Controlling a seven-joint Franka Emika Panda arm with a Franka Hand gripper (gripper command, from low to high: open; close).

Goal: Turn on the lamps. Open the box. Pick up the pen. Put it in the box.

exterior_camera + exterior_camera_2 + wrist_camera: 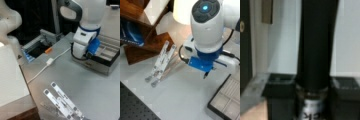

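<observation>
Here, in a front view, my arm's gripper hangs over the near edge of the box, which stands open on the grey table at the view's right, its grey compartments showing. A white cable crosses the table toward the view's left, and white flat strips lie near the view's bottom. A white block fills the left side.

In a front view from the opposite side, the gripper pokes out below the blue wrist part, a dark tip showing, just beside the open box at the view's lower right. The strips lie well apart toward the left, against a wooden stand.

In the wrist view, the two dark fingers flank the pen, clamped on it; its black barrel stands upright, with the silvery midsection between the pads.
</observation>
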